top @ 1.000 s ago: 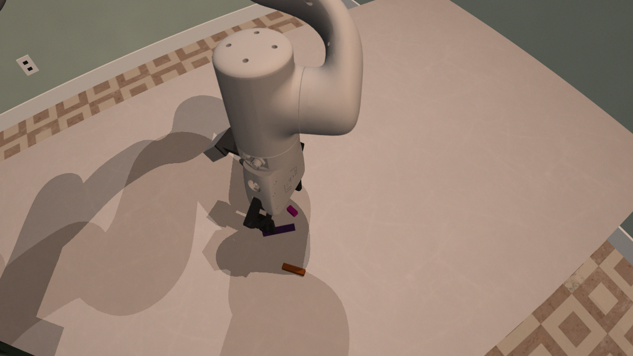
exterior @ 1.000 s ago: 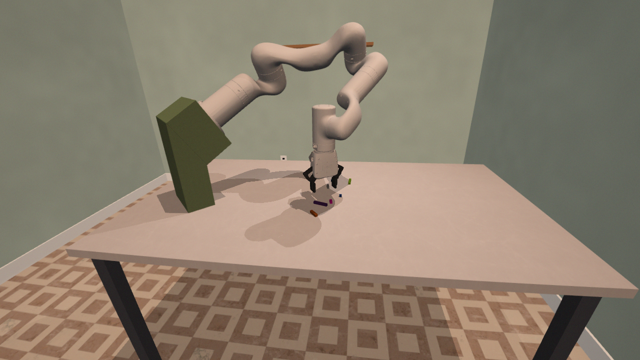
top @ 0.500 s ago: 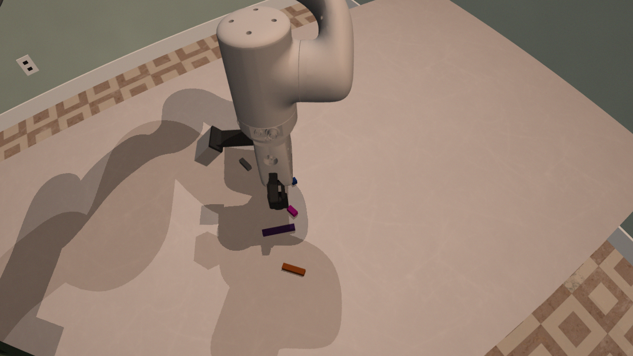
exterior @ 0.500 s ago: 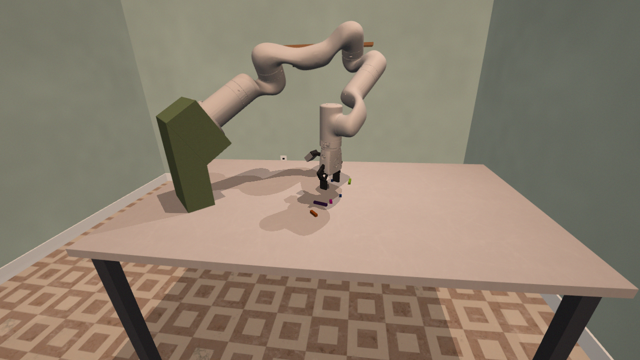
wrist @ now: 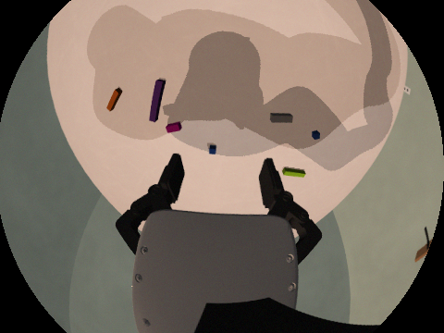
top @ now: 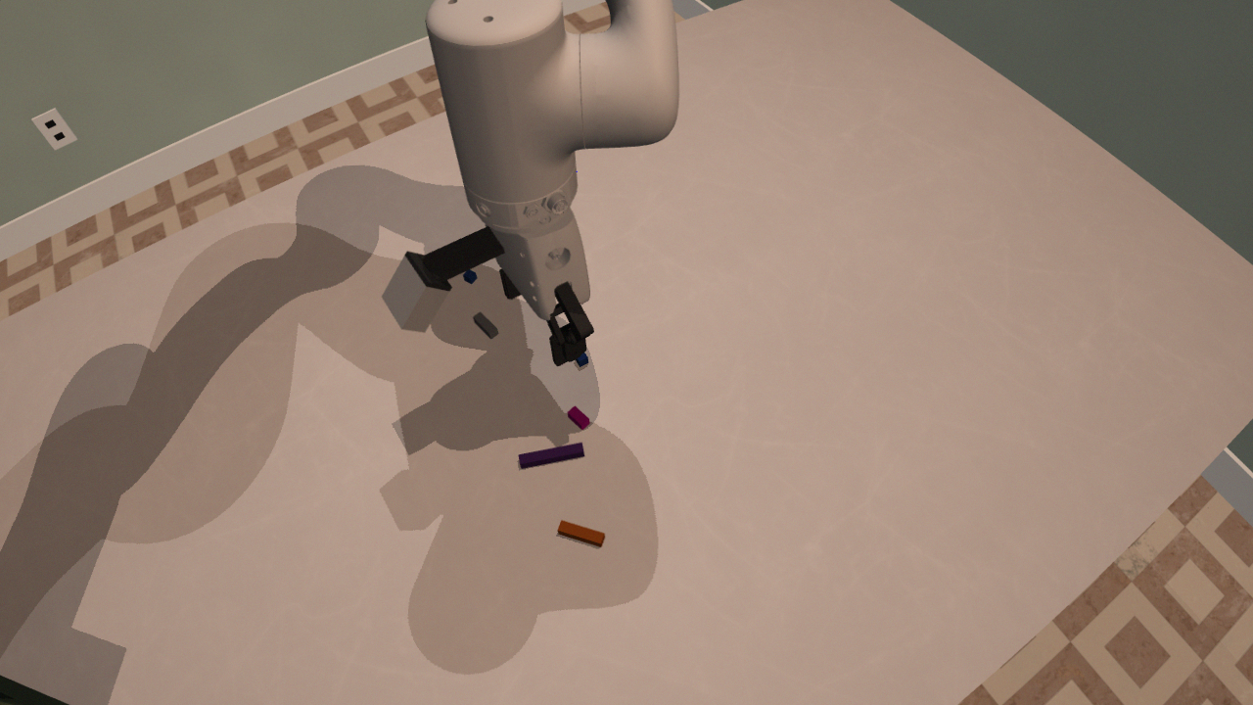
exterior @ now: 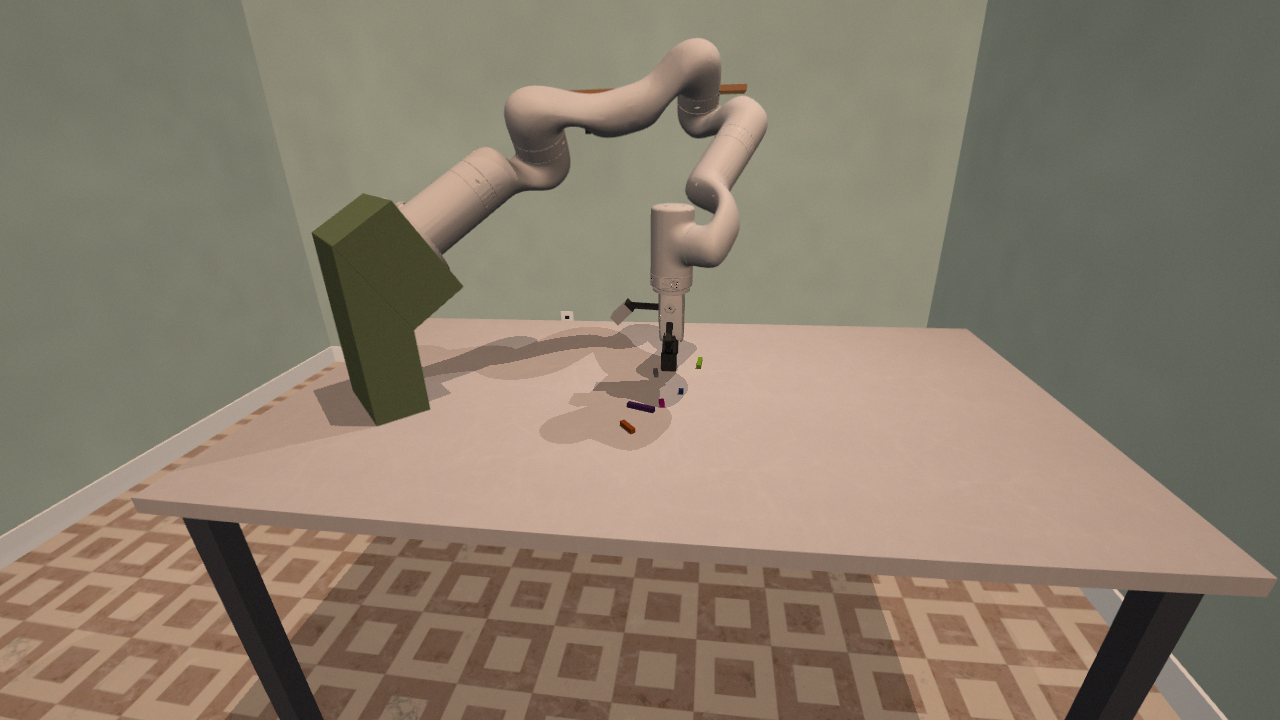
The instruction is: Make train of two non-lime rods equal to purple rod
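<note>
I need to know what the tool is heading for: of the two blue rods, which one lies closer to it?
The blue rod right by the open tool, between it and the magenta rod. The other blue rod lies beyond the grey rod.

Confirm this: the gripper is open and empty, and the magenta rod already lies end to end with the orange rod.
Not right. The gripper is open and empty, but the magenta rod does not lie end to end with the orange rod. The top view shows the purple rod lying between them, with bare table on each side.
</note>
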`<action>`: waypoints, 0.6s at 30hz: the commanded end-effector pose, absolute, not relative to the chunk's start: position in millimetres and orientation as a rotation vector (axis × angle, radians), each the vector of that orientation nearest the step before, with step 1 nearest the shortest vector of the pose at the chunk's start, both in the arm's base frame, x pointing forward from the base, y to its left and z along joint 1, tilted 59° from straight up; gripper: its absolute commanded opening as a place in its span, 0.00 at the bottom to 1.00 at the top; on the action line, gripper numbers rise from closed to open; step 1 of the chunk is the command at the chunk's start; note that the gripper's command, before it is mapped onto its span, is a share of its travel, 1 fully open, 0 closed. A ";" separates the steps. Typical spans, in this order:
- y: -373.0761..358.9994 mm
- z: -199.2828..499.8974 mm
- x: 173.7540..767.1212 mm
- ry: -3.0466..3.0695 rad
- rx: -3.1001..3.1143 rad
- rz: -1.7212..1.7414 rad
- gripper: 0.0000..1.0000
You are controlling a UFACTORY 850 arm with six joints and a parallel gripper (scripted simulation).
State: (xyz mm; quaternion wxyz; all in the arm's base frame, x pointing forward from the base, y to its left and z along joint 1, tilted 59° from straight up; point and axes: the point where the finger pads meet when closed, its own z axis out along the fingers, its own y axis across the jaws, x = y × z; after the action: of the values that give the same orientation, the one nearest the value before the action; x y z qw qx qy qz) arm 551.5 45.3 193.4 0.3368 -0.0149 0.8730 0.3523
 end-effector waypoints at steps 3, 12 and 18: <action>58.4 210.9 550.6 2.203 -0.297 0.786 1.00; 75.6 232.3 548.0 2.090 -0.603 0.625 1.00; 86.5 245.7 545.5 2.002 -0.785 0.519 1.00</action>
State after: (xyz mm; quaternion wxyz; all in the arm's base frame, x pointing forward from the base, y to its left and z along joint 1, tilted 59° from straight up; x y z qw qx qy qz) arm 546.8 81.2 238.5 0.4320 -0.2787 0.8250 0.2345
